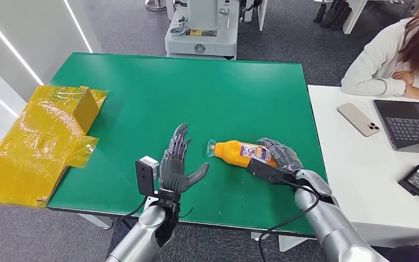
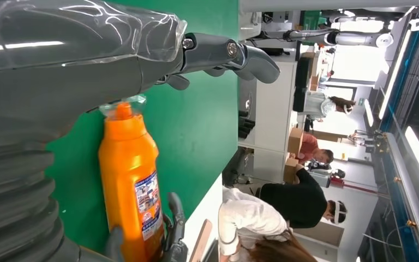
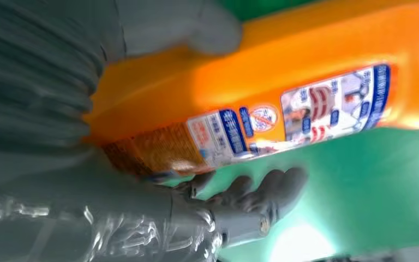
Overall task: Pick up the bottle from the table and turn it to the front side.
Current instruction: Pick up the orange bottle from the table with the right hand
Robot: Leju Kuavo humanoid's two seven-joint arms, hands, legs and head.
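One orange bottle point(image 1: 239, 153) lies gripped by the right hand point(image 1: 277, 158); left hand point(image 1: 177, 164) spread, holding nothing.

Green table point(image 1: 207, 87): orange bottle point(image 1: 234, 152), yellow box point(image 1: 49, 136).

A cardboard box wrapped in yellow film point(image 1: 43, 139) lies on the left end of the green tabletop point(image 1: 196, 87) and overhangs its left edge. A grey machine base point(image 1: 201, 30) stands on the carpet beyond the far edge. A white desk point(image 1: 360, 180) adjoins the right side; on it lie a smartphone point(image 1: 358, 119) face down, an open laptop point(image 1: 412, 124) and a black power adapter point(image 1: 418, 178) with its cable. A person in a light sweater point(image 1: 382, 60) leans on that desk near the laptop.
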